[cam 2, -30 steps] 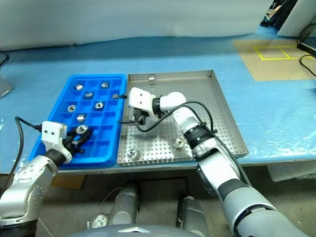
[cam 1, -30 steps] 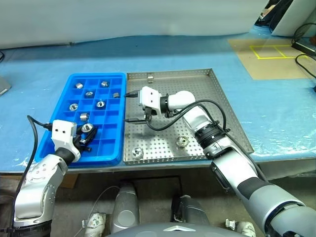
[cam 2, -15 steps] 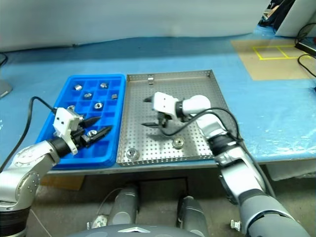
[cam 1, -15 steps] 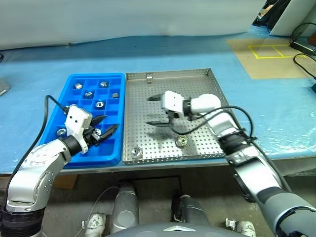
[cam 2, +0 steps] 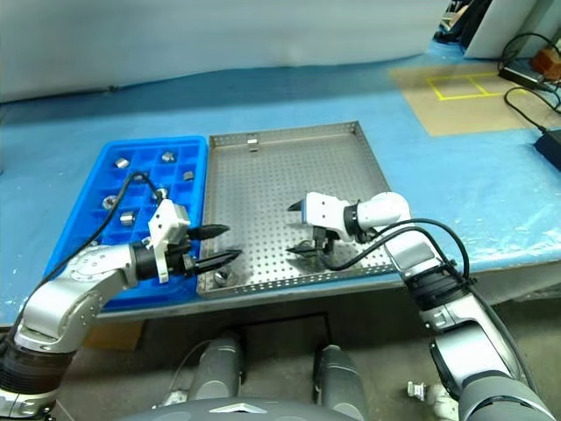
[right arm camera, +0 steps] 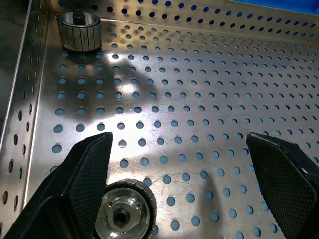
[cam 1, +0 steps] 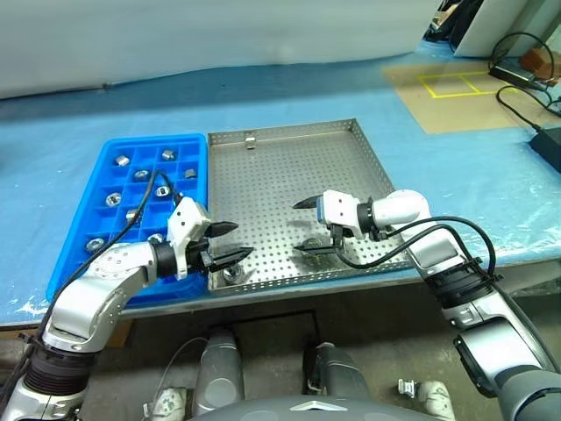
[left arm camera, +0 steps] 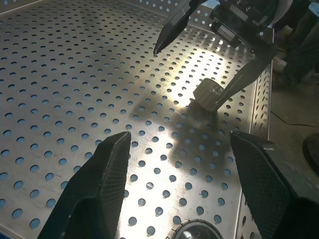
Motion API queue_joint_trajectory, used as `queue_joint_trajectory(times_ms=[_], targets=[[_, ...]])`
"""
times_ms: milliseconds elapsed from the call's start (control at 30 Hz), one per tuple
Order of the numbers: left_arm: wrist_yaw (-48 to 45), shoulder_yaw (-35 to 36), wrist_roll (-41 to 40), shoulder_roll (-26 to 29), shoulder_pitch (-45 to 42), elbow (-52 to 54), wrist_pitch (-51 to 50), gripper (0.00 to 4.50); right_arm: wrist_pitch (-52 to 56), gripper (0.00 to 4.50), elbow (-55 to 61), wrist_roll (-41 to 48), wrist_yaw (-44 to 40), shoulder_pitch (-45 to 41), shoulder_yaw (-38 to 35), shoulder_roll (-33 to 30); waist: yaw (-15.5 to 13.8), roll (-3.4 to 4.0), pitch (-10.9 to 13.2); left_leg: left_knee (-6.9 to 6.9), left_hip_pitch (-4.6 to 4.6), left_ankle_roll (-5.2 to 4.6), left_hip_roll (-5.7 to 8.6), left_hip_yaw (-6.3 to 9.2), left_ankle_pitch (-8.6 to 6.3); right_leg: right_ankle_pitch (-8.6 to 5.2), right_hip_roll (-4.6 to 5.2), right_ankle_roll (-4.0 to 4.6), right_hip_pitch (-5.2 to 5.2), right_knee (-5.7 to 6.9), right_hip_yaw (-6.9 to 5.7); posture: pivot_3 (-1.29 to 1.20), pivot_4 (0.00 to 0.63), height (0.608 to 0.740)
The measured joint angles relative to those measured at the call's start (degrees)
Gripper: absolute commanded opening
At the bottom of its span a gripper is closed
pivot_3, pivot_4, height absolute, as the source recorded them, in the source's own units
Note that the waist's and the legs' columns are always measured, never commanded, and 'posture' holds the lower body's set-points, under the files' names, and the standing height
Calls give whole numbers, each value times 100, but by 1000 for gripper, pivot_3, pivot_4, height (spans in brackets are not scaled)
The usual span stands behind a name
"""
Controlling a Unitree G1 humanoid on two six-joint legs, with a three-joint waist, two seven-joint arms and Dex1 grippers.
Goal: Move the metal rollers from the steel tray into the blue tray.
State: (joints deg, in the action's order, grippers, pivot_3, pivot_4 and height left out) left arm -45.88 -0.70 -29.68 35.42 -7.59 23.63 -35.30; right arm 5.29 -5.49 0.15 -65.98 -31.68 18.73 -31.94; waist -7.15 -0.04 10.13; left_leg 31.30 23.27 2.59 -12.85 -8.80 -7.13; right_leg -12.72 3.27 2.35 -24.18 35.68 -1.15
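Underneath, blue sheeting (cam 1: 79, 140) covers the table; yellow floor tape (cam 1: 456, 85).

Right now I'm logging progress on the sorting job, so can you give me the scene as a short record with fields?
steel tray: two metal rollers left, both near its front edge
roller one: front left corner, just below the left gripper, untouched
roller two: front middle, between the open fingers of the right gripper, not yet gripped
blue tray: several rollers already in its compartments
left gripper: open, empty, over the steel tray's left edge
right gripper: open wide, empty
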Motion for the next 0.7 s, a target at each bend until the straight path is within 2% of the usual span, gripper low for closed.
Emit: queue_joint_trajectory(times_ms=[167, 300, 433, 533, 667, 700], targets=[[-20, 12, -8, 74, -101, -165, -41, 3327, 31, 4500, -103, -85, 166, 183, 32, 40, 17, 0, 0, 3, -4, 0, 1, -1, 0, 0, 1, 0, 1, 3, 1, 80, 150, 740], [-200, 74, -5, 265, -258, -547, -14, 3327, -158, 4500, -767, -196, 383, 177, 31, 120, 18, 0, -1, 4, -12, 0, 2, -1, 1, 0, 2, 0, 12, 4, 1, 81, 150, 740], [-249, 105, -14, 307, -337, -635, -13, 3327, -367, 4500, -888, -195, 363, 167, 36, 123, 20, -1, -4, 6, -20, 0, 2, -1, 0, 1, 3, 0, 21, 3, 0, 80, 150, 740], [-247, 134, -36, 321, -360, -620, -28, 3347, -399, 3925, -915, -190, 310, 167, 40, 120, 19, -1, -5, 5, -22, 0, 2, 0, 0, 1, 3, 1, 23, 4, -1, 77, 150, 740], [-147, 146, -46, 335, -499, -538, -202, 3347, -404, 2657, -995, -184, 291, 153, 48, 121, 15, -1, -5, 12, -22, 0, 2, 1, 0, 1, 4, 0, 29, 4, -3, 75, 150, 740], [-111, 145, -48, 332, -566, -506, -260, 3347, -402, 2657, -1024, -196, 328, 139, 47, 125, 15, -1, -5, 15, -22, 0, 1, 1, 0, 1, 4, 0, 30, 6, -3, 75, 150, 740]])
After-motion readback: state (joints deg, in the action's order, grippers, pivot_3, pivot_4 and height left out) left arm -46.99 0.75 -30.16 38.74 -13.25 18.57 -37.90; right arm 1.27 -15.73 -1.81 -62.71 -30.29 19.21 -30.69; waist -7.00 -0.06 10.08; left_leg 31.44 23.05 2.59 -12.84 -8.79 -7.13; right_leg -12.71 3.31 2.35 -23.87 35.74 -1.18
